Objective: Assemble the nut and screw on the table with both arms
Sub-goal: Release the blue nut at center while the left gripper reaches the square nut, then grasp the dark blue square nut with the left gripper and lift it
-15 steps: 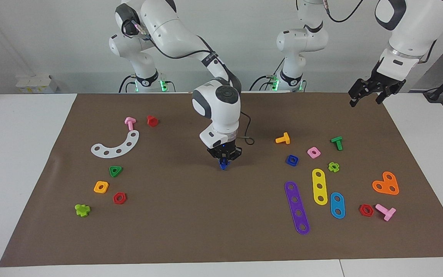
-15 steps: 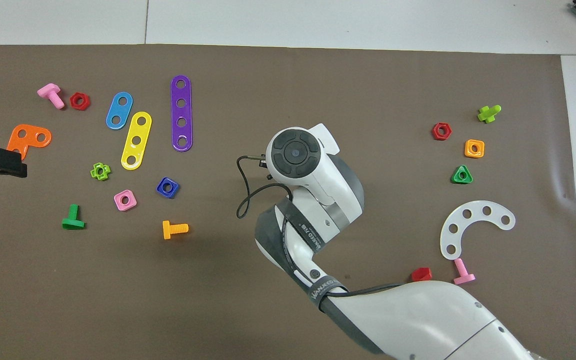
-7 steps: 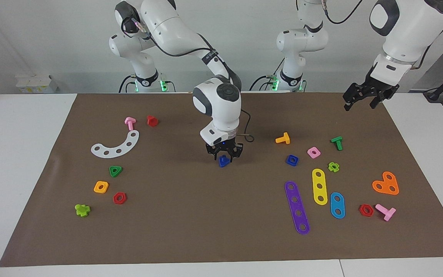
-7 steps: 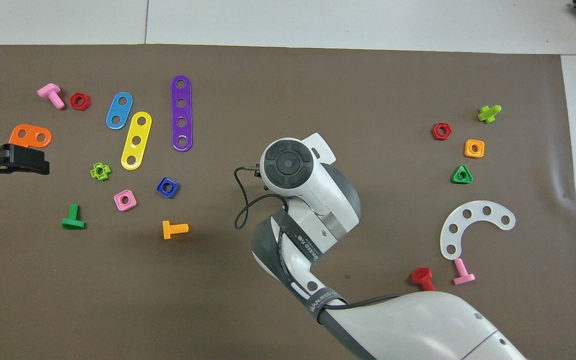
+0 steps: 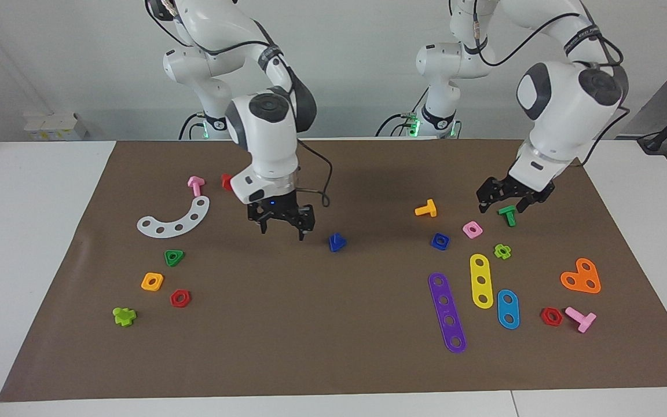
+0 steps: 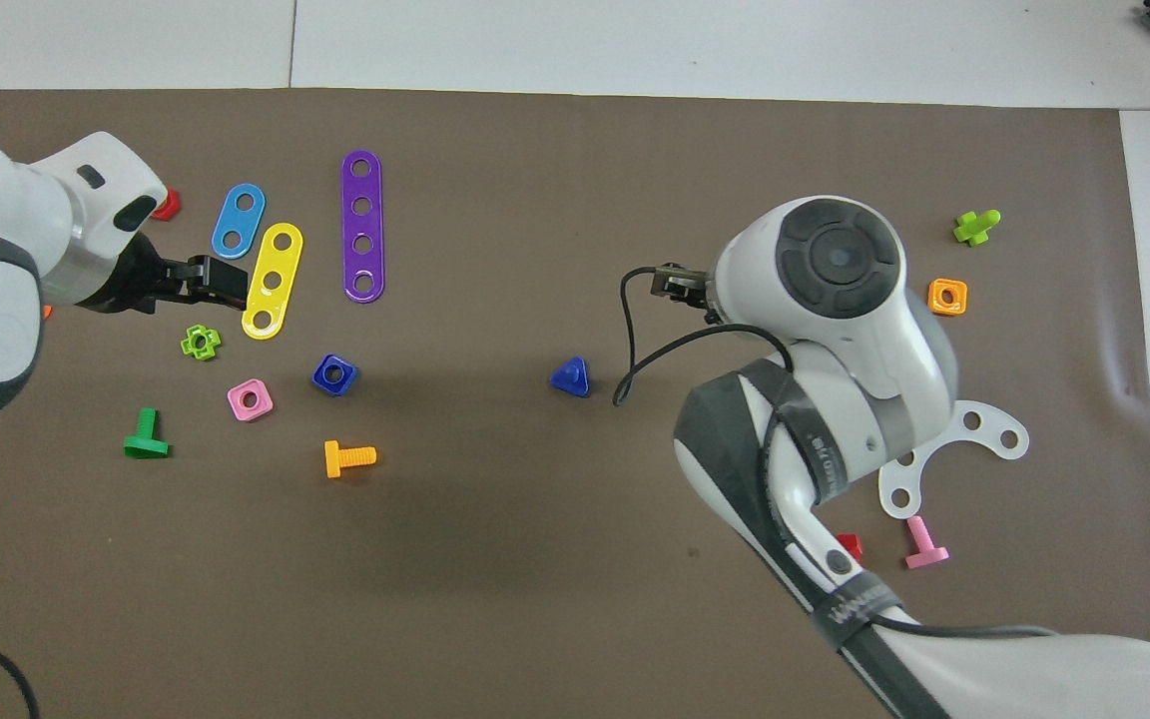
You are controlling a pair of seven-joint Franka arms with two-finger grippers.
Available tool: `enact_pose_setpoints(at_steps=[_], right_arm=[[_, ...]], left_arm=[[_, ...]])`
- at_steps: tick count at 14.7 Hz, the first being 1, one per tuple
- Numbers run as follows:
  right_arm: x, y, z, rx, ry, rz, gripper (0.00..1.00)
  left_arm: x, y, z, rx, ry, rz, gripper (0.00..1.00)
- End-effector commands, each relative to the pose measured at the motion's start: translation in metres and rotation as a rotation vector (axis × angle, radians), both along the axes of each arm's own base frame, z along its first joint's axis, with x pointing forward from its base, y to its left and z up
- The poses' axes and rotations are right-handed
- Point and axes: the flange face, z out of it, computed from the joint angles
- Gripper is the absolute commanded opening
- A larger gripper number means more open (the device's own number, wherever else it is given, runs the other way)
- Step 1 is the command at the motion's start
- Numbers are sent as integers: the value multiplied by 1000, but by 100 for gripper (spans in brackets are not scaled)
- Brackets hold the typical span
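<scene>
The dark-blue screw [image 5: 337, 242] stands alone mid-mat, resting on its triangular head; it also shows in the overhead view [image 6: 571, 376]. The dark-blue square nut [image 5: 439, 241] lies flat toward the left arm's end, and the overhead view shows it too [image 6: 334, 373]. My right gripper [image 5: 282, 230] is open and empty, well above the brown mat [image 5: 333, 347], beside the screw toward the right arm's end. My left gripper [image 5: 502, 207] is open and empty, well above the mat, near the yellow strip.
An orange bolt [image 5: 426, 208], a pink nut [image 5: 472, 229] and a light-green cross nut [image 5: 502, 251] ring the blue nut. Purple [image 5: 447, 313], yellow [image 5: 481, 281] and blue [image 5: 508, 308] strips lie farther out. A white curved strip [image 5: 174, 219] and green triangular nut [image 5: 173, 257] lie at the right arm's end.
My right gripper let go of the blue screw, rose and moved toward the right arm's end. My left arm swung down from the mat's corner toward the yellow strip.
</scene>
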Motion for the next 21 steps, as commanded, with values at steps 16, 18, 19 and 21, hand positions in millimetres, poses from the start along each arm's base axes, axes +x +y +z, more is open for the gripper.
enact_pose_setpoints(at_steps=[16, 18, 19, 21], right_arm=[[-35, -197, 183, 8, 107, 55, 100], [-41, -193, 183, 18, 145, 98, 100], [-45, -192, 182, 17, 162, 110, 100], [-51, -191, 177, 13, 183, 146, 100]], left_arm=[[-45, -72, -170, -2, 6, -669, 80], [-47, -69, -173, -2, 15, -671, 77], [-48, -69, -174, -2, 19, -674, 76], [-53, -69, -176, -4, 32, -677, 67]])
